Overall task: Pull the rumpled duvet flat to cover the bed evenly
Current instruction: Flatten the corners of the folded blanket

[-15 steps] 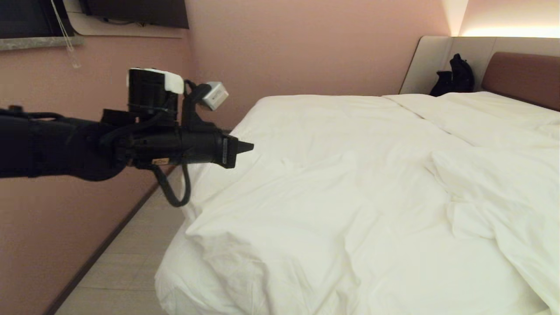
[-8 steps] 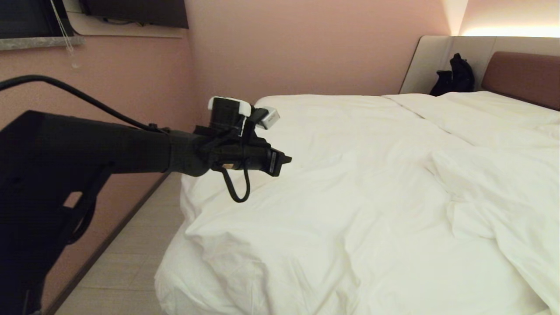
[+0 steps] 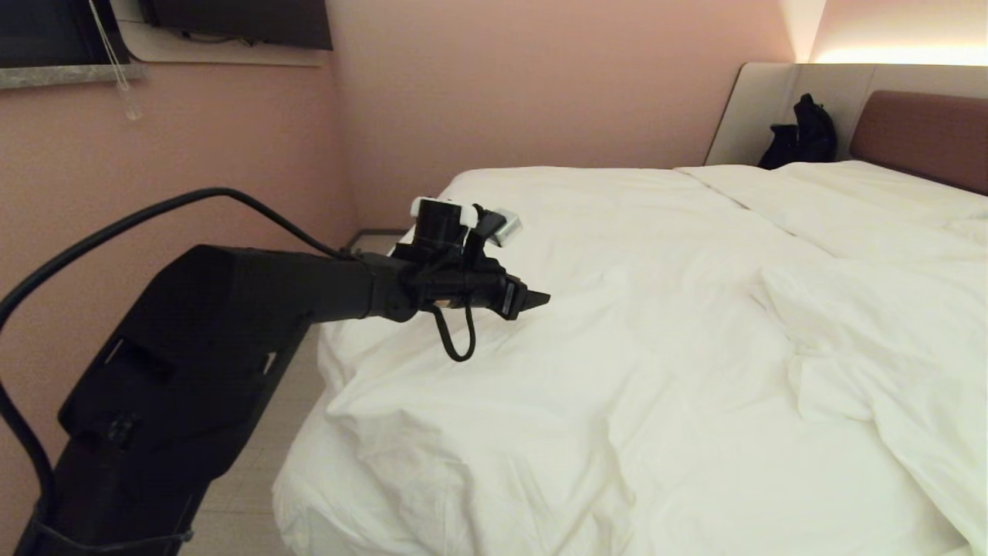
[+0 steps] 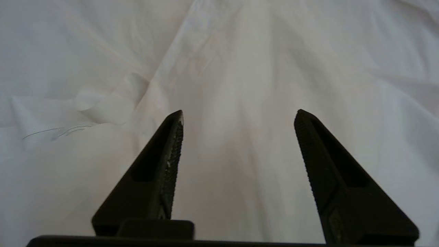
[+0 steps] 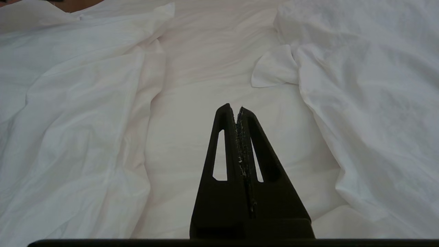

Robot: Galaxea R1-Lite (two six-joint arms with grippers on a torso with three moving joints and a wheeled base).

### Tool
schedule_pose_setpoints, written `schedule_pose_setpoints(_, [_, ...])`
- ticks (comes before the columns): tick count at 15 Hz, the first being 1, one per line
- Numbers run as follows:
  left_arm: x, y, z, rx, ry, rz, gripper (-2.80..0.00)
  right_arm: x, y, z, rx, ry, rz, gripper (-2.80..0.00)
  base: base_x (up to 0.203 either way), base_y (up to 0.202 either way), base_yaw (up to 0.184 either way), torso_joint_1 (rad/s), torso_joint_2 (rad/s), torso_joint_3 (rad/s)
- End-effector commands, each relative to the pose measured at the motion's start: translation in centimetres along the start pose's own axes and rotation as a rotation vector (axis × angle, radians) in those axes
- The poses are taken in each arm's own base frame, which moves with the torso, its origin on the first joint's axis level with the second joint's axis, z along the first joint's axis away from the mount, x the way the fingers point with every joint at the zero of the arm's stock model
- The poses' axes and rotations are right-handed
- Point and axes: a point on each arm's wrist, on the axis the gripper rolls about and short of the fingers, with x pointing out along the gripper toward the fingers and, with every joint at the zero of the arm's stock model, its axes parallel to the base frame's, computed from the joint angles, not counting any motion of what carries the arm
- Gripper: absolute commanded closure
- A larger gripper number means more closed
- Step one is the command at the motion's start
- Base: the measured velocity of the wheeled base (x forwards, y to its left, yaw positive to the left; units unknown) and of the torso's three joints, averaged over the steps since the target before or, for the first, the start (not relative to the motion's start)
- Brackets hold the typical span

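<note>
- We count one duvet (image 3: 617, 347), one bed (image 3: 918, 131), two hands and one black bag (image 3: 803, 135) by the headboard.
- Our left hand (image 3: 540, 297) hovers over the duvet's left part, fingers (image 4: 168, 161) spread apart, holding nothing.
- Our right hand (image 5: 238, 109) is closed and empty above the rumpled cloth.
- The duvet lies on the bed, its long axis running from the near foot end toward the headboard, with creases bunched on the right.

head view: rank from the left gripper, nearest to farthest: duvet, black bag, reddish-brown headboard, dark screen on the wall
From the left gripper, open over the bed's left half:
1. duvet, directly under it.
2. dark screen, upper left on the wall.
3. black bag, far corner by the bed's head.
4. headboard, far right.
</note>
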Motion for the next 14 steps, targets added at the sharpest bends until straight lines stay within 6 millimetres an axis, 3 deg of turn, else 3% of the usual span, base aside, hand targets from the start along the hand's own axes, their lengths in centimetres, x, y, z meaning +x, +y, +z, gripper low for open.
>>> schedule_pose_setpoints(1, [1.8,0.2,-2.2,0.0,0.037,-0.014,-2.8,0.0,0.0,0.0,-0.001,0.001,0.0,0.0,0.0,0.0,0.0,0.0,0.0,0.0])
schedule_pose_setpoints(5, [2.6,0.4,-3.2,0.012,0.037,-0.009,-2.8,0.0,0.0,0.0,-0.001,0.001,0.0,0.0,0.0,0.0,0.0,0.0,0.0,0.0])
schedule_pose_setpoints(11, [-1.0,-0.5,1.6,0.028,-0.046,0.007,-2.8,0.0,0.0,0.0,0.001,0.001,0.0,0.0,0.0,0.0,0.0,0.0,0.0,0.0])
schedule_pose_setpoints(14, [-0.4,-0.3,1.0,0.038,-0.043,0.006,-2.8,0.0,0.0,0.0,-0.001,0.001,0.0,0.0,0.0,0.0,0.0,0.0,0.0,0.0])
